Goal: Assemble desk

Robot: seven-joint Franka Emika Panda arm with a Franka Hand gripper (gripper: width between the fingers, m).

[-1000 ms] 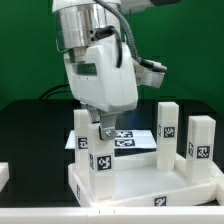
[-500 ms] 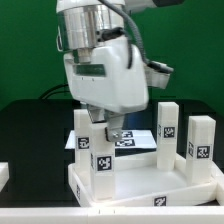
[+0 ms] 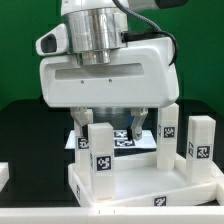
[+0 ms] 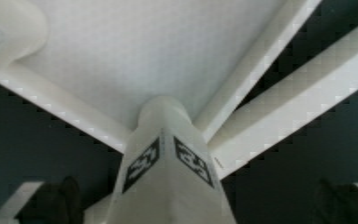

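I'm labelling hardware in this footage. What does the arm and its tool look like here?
The arm ends in a ribbed, silver-grey metal cylinder above a wide, boxy white housing with rounded corners. The tool has two short light grey fingers beneath that housing. A dark cable runs near the top. No markings are readable on it.

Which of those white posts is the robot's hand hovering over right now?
Find the wide flat white plastic tabletop panel at the front. The short chunky white leg stands upright on its corner at the exterior view's left, under the open hand; one other stands just behind it, two to the right.
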